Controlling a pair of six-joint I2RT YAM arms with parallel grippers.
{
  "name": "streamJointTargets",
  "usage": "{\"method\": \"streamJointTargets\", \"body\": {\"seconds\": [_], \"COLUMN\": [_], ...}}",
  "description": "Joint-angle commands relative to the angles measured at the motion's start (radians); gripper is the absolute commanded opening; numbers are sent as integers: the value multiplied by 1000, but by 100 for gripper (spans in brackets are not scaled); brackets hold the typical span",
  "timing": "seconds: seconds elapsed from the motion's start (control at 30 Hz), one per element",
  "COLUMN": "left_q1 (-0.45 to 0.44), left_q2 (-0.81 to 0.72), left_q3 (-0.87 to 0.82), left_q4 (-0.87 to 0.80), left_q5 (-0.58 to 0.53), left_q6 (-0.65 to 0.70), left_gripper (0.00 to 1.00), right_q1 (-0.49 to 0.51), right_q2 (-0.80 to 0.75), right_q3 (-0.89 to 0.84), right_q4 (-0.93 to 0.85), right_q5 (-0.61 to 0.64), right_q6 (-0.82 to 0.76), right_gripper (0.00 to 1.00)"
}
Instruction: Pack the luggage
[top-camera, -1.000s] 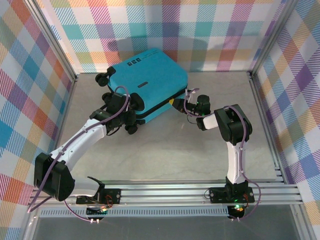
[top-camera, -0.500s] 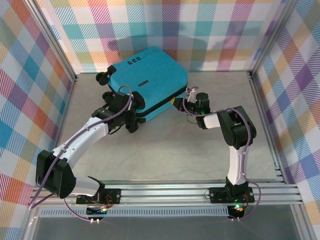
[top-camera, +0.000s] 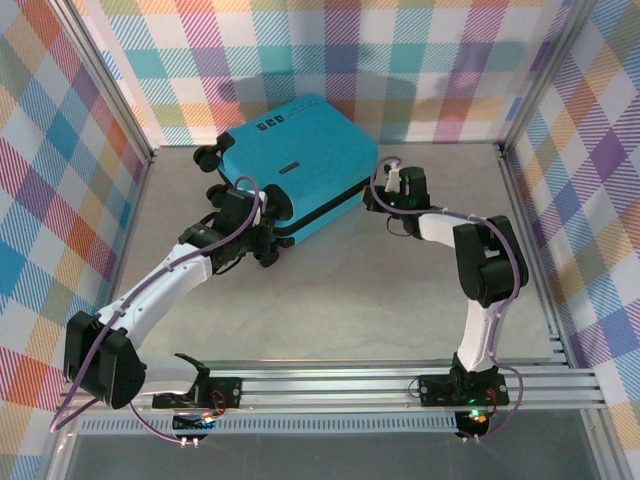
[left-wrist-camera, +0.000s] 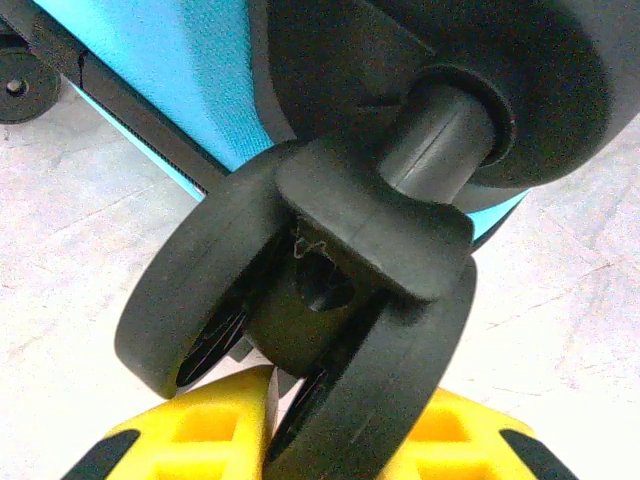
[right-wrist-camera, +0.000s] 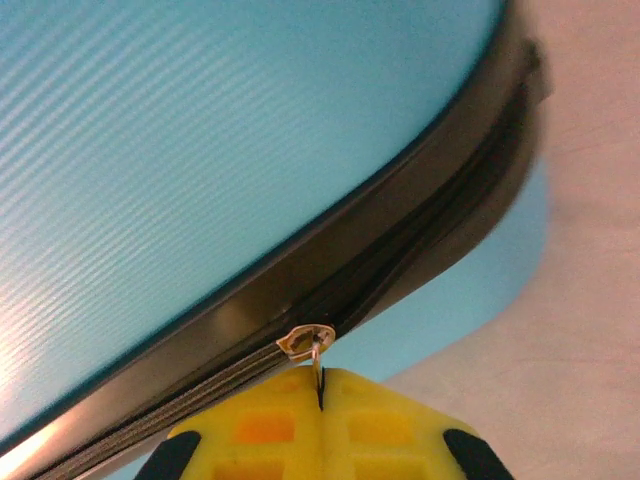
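The luggage (top-camera: 300, 160), a turquoise hard-shell suitcase, lies closed and flat at the back of the table. My left gripper (top-camera: 258, 243) is at its near-left corner. In the left wrist view the yellow fingers (left-wrist-camera: 200, 440) are shut on a black double wheel (left-wrist-camera: 300, 290) of the luggage (left-wrist-camera: 160, 80). My right gripper (top-camera: 386, 190) is at the suitcase's right corner. There the yellow fingertips (right-wrist-camera: 250, 430) are pressed together on the metal zipper pull (right-wrist-camera: 317, 368), which hangs from the slider (right-wrist-camera: 307, 340) on the black zipper band (right-wrist-camera: 400, 260) below the turquoise shell (right-wrist-camera: 200, 120).
Other black wheels (top-camera: 208, 155) stick out on the suitcase's left side. Plaid walls close in the table on the left, back and right. Bare grey tabletop (top-camera: 340, 290) lies between the suitcase and the arm bases.
My right gripper has moved away from me along the suitcase's right edge with the zipper pull pinched. My left gripper has closed on the wheel and stayed at that corner.
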Motion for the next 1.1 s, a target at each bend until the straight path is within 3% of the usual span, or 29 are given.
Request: {"method": "streamJointTargets", "body": {"seconds": [0.0, 0.2, 0.33, 0.77, 1.07], "left_q1": [16, 16, 16, 25, 127], "left_q2": [-45, -74, -97, -178, -112], "left_q3": [-19, -47, -61, -163, -154], "left_q4": [13, 27, 26, 9, 20], "left_q5": [-86, -73, -85, -198, -279], "left_q6": [-54, -60, -62, -135, -169], "left_gripper": [0, 0, 0, 0, 0], "right_q1": [-111, -183, -192, -179, -54], "right_q2": [56, 193, 207, -193, -547], "right_q3": [110, 326, 350, -240, -608], "right_q4": [-131, -213, -199, 61, 52], "right_q5": [114, 46, 19, 0, 68], "right_q6": [-63, -61, -80, -34, -26], "right_gripper": [0, 0, 0, 0, 0]}}
